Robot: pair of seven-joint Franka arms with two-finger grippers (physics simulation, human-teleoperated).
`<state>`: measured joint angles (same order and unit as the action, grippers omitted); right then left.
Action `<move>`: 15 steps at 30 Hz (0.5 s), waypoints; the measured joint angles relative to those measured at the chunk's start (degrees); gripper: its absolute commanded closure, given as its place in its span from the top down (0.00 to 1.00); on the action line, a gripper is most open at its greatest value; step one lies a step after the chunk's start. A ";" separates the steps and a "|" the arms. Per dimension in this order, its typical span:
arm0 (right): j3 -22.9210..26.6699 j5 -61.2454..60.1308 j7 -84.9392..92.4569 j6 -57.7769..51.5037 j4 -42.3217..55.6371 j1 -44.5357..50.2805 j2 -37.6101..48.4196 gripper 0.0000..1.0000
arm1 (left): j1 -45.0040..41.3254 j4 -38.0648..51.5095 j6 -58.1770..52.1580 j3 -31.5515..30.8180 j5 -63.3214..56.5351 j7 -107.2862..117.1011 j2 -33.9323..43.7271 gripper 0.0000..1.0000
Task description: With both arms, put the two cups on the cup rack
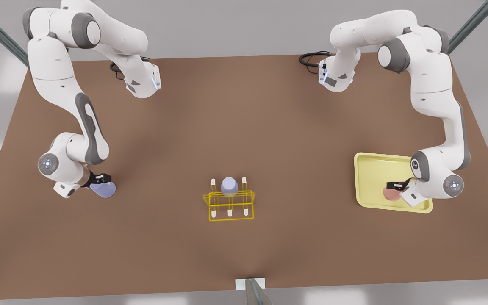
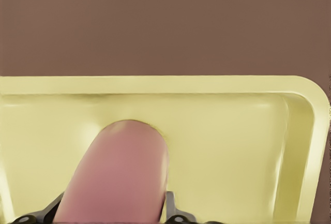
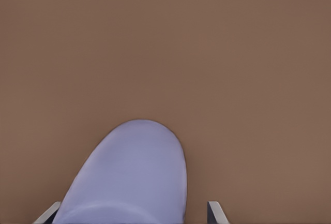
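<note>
The left claw (image 1: 396,186), on the arm at the front view's right, sits low over the pale yellow tray (image 1: 371,169) with the pink cup (image 1: 391,193) between its fingers; in the left wrist view the pink cup (image 2: 116,175) lies on its side, its closed end pointing away from the claw toward the tray's far wall (image 2: 155,87), and the black fingers (image 2: 173,211) flank it closely, though I cannot tell whether they actually press it. The right claw (image 1: 100,178), on the arm at the front view's left, is down by the brown table (image 1: 269,127) around the lavender cup (image 1: 103,189), which is tilted over; in the right wrist view this cup (image 3: 129,177) runs out from between the finger tips (image 3: 214,211), one of which stands apart from its side, so the claw looks spread. Between the two arms, near the table's front edge, stands the yellow wire cup rack (image 1: 231,207), with a second lavender cup (image 1: 229,186) upside down on one of its back pegs.
</note>
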<state>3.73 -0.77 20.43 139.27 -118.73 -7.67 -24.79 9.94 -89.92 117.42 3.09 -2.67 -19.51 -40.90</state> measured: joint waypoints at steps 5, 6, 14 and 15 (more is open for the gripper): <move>-0.10 -0.13 1.00 1.24 -1.31 0.03 -0.77 1.00 | -0.01 -0.02 -1.50 -0.08 0.09 -1.00 1.17 0.85; -0.12 -0.14 1.17 1.40 -1.49 0.03 -0.75 1.00 | -0.01 -0.06 -1.85 -0.14 0.11 -1.09 1.52 0.85; -0.28 -0.63 2.69 2.18 -1.48 0.01 -0.70 0.77 | -6.24 1.64 -5.54 -5.72 0.23 3.51 5.44 0.85; -0.32 -0.74 2.88 2.25 -1.31 0.02 -0.72 0.76 | -6.58 2.49 -5.76 -7.83 0.20 4.90 5.47 0.85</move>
<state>3.41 -1.50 23.31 141.52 -120.05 -7.66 -25.51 3.36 -87.43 111.66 -4.73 -2.47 -14.61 -35.43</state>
